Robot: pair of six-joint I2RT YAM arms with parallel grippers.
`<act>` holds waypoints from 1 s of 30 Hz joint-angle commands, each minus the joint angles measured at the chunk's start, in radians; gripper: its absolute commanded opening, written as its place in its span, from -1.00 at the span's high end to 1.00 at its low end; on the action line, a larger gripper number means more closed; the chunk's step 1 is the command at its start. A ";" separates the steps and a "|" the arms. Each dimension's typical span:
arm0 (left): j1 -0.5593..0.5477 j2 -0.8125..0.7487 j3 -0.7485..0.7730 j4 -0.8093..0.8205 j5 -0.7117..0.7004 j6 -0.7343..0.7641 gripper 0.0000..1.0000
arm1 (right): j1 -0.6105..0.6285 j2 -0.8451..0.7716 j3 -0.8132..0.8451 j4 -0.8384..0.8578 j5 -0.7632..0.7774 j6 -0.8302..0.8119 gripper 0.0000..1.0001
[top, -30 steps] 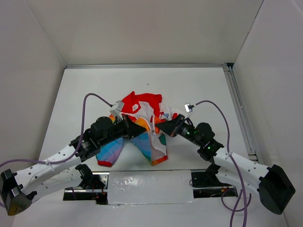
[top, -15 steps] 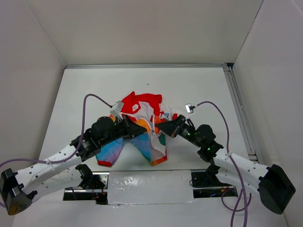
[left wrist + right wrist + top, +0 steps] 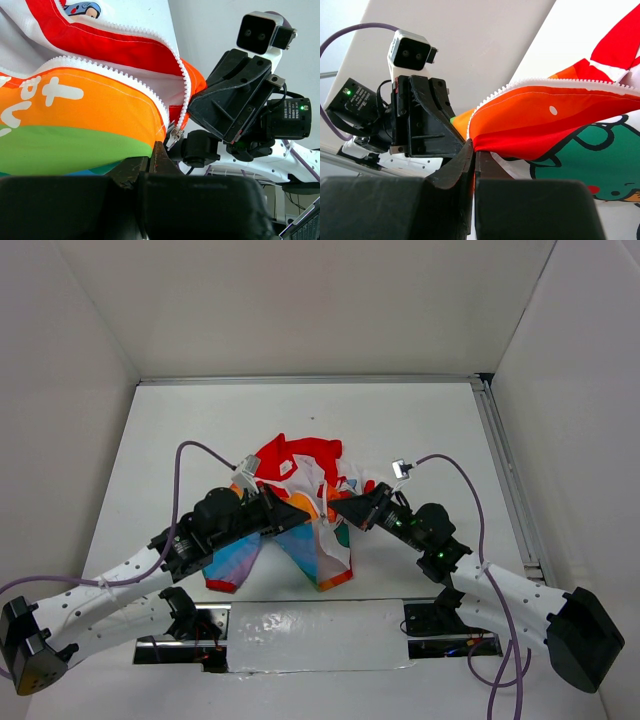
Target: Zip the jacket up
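Both grippers have their jaws pressed together on fabric. The left gripper [image 3: 154,152] pinches the jacket [image 3: 300,475] at the foot of its white zipper teeth [image 3: 172,75], just beside the metal slider [image 3: 173,135]. The right gripper [image 3: 473,150] pinches the orange-red edge facing it. The jacket lies crumpled mid-table between the two arms. The table [image 3: 400,430] is white, with plain white walls [image 3: 300,310] around it. White lettering [image 3: 50,92] on the jacket's orange band is cropped and unreadable.

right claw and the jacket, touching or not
Touching. The right wrist view shows the right claw shut on the jacket, its orange edge pinched between the fingertips.
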 commanded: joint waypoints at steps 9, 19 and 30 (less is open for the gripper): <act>-0.006 -0.029 0.002 0.044 -0.016 -0.024 1.00 | 0.008 -0.013 0.004 0.015 -0.002 -0.009 1.00; -0.006 -0.017 0.002 0.047 -0.012 -0.033 1.00 | 0.009 -0.002 0.015 0.020 -0.007 -0.007 1.00; -0.006 -0.017 -0.003 0.058 0.002 -0.030 1.00 | 0.009 0.012 0.015 0.051 0.010 0.001 1.00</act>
